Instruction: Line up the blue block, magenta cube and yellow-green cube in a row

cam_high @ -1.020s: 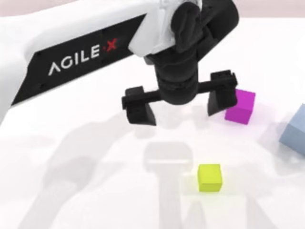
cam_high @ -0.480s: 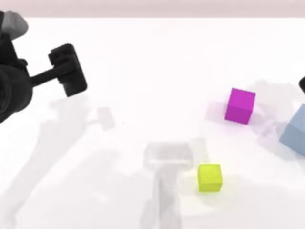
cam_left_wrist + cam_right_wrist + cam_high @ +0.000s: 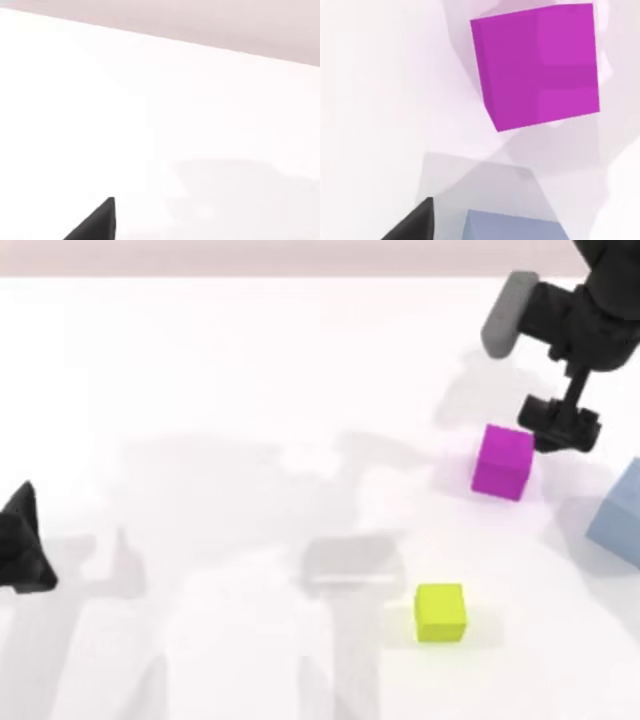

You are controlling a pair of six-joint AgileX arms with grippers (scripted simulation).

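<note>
Vivid magenta cube (image 3: pixel 503 462), seemingly untouched, right gripper (image 3: pixel 560 427) beside

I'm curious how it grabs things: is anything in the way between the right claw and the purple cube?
Nothing visible. The right gripper hangs right beside the magenta cube, with bare table around it.

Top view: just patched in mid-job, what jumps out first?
The right gripper hangs at the table's far right, just beside the magenta cube. The blue block sits cut off at the right edge, and the yellow-green cube lies alone nearer the front. The left gripper is parked at the left edge.
</note>
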